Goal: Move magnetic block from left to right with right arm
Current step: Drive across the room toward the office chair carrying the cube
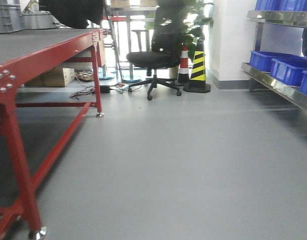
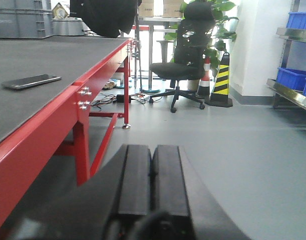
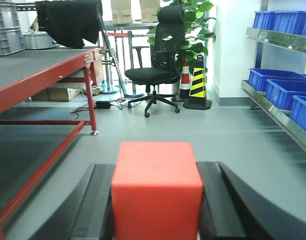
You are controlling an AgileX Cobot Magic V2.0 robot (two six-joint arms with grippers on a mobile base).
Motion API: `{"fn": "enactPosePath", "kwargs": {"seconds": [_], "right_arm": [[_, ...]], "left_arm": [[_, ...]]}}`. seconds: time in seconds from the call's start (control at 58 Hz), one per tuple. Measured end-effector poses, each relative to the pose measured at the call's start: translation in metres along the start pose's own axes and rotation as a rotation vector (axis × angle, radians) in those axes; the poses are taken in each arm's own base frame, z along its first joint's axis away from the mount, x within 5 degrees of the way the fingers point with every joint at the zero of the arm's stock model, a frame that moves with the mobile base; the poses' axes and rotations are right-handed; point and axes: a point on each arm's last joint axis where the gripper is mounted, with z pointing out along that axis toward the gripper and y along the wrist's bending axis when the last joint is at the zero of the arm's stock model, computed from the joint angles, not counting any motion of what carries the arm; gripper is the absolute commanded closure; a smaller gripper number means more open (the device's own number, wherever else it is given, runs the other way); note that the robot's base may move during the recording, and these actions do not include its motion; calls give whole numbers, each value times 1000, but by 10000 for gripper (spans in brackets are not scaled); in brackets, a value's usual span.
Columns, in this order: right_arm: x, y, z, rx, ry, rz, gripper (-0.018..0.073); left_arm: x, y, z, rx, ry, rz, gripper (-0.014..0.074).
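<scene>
The red-framed tabletop [image 3: 23, 62] lies to the left of the right hand [image 3: 156, 200] and ahead of it, with only grey floor [image 3: 192, 130] straight in front. That hand is clamped on the magnetic block [image 3: 156, 182]: the red cube fills the gap between its two black fingers [image 3: 93, 205], and no surface shows beneath it. I judge this to be the carrying step, with the block grasped and lifted but not yet set down. The next move calls for bringing it over a spot on the right side, lowering it until it rests, then parting the fingers. The left hand [image 2: 153, 170] has its fingers pressed together on nothing, with the tabletop edge to its left.

Blue bins [image 3: 285, 87] sit on the steel shelf [image 3: 272, 109] to the right of the right hand; their contents are hidden. Grey crates [image 3: 4, 30] stand far to its left on the tabletop, and their contents are also unseen.
</scene>
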Motion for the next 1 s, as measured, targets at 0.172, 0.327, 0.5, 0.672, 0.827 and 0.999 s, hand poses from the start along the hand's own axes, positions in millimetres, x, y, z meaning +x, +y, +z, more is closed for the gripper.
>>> {"fn": "enactPosePath", "kwargs": {"seconds": [0.172,0.327,0.5,0.672,0.827,0.999], "right_arm": [[0,0,0,0,0,0,293],[0,0,0,0,0,0,293],[0,0,0,0,0,0,293],[0,0,0,0,1,0,293],[0,0,0,0,1,2,293],[0,0,0,0,1,2,293]], "left_arm": [[0,0,0,0,0,0,713],[0,0,0,0,0,0,713],[0,0,0,0,0,0,713],[0,0,0,0,0,0,713],[0,0,0,0,0,0,713],[0,0,0,0,0,0,713]]}}
